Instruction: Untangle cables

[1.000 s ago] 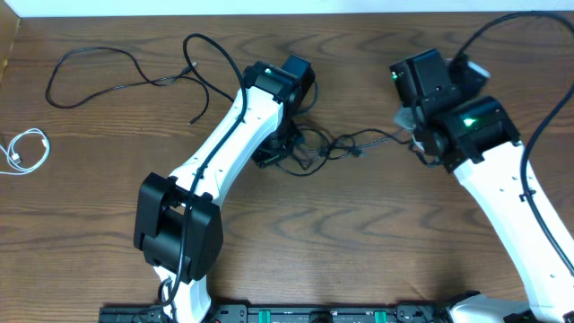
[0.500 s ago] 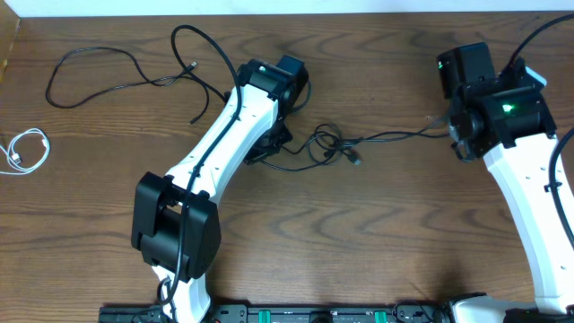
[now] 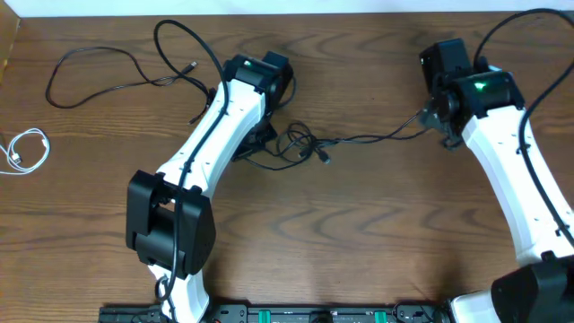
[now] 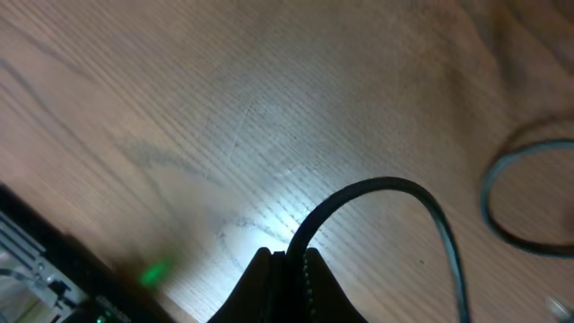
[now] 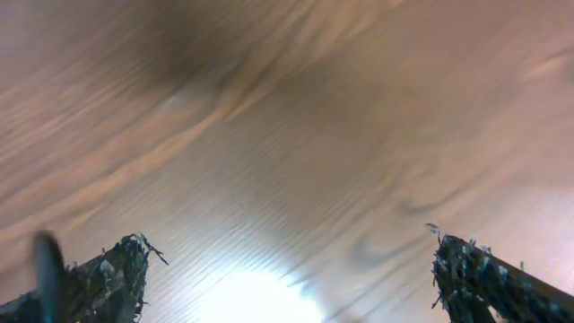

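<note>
The left pincer (image 4: 285, 262) pinches a black cable (image 4: 377, 183); the right pincer (image 5: 291, 260) stands spread and empty. Its best move is to grip the strand beside the knot (image 3: 305, 145) mid-table (image 3: 359, 233), then pull apart slowly and low.

Count: two black cables, the other black cable (image 3: 99, 76) lying far left; one white cable (image 3: 27, 151), coiled at the left edge.

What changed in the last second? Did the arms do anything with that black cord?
The right gripper pulled the black cord out to the right, then opened and let it go. The left gripper, shut on the same cord, dragged the tangle leftward. The white cord and the other black cord at the left stayed put.
</note>
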Available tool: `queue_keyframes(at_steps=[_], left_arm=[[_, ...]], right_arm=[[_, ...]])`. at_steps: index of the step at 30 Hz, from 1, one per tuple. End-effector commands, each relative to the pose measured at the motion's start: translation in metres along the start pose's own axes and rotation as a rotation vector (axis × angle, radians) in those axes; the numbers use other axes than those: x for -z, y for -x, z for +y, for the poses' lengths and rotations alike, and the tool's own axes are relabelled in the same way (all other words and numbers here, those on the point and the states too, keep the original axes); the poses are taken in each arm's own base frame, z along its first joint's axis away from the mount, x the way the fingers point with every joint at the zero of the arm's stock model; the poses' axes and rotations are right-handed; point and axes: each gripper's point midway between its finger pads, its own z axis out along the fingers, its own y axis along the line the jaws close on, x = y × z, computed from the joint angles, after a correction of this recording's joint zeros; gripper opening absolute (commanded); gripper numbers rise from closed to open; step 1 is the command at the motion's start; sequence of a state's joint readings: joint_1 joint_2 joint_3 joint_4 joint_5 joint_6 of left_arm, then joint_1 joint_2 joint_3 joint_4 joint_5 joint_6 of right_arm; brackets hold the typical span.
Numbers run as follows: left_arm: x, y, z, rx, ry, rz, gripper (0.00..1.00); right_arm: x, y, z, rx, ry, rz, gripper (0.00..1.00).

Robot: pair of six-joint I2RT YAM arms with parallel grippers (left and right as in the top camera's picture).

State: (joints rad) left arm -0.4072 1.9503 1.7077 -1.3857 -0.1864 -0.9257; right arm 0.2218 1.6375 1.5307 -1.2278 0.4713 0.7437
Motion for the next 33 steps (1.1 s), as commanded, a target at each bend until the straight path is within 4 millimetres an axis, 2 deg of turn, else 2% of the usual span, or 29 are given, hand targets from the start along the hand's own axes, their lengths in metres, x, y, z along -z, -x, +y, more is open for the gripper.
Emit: queue_keyframes(at_steps=[1, 3, 7, 9, 12, 14, 16, 18, 21, 27, 30, 33], left_arm=[[-0.002, -0.002, -0.001, -0.081, 0.004, 0.009, 0.08], [-0.003, 0.002, 0.007, -0.081, 0.039, -0.005, 0.08], [-0.003, 0.014, 0.03, -0.021, 0.128, -0.047, 0.08], [-0.004, 0.014, 0.031, -0.003, 0.12, -0.03, 0.08], [-0.006, 0.009, 0.018, 0.006, 0.052, 0.014, 0.07], [-0.005, 0.002, 0.0, -0.047, -0.031, 0.054, 0.08], [-0.002, -0.008, -0.024, -0.148, -0.15, 0.103, 0.08], [0.002, -0.016, -0.04, -0.212, -0.226, 0.129, 0.08], [0.004, -0.019, -0.045, -0.219, -0.243, 0.129, 0.08], [0.004, -0.02, -0.045, -0.221, -0.243, 0.129, 0.08], [0.004, -0.02, -0.044, -0.222, -0.239, 0.132, 0.08], [0.003, -0.022, -0.042, -0.224, -0.23, 0.139, 0.08]], right_arm=[[-0.002, -0.017, 0.032, 0.14, 0.167, 0.114, 0.99], [-0.008, -0.011, 0.026, 0.178, 0.11, 0.082, 0.99], [-0.014, 0.008, -0.012, 0.169, -0.108, -0.014, 0.99], [-0.015, 0.005, -0.014, 0.138, -0.105, 0.007, 0.99], [-0.015, -0.019, 0.018, 0.131, 0.091, 0.144, 0.99], [-0.005, -0.036, 0.051, 0.171, 0.287, 0.241, 0.99], [0.016, -0.052, 0.09, 0.29, 0.536, 0.302, 0.99], [0.041, -0.064, 0.121, 0.44, 0.757, 0.305, 0.99], [0.071, -0.083, 0.148, 0.623, 0.944, 0.272, 0.99], [0.085, -0.117, 0.171, 0.799, 0.939, 0.211, 0.99], [0.08, -0.128, 0.179, 0.854, 0.878, 0.148, 0.99], [0.066, -0.135, 0.183, 0.858, 0.777, 0.09, 0.99]])
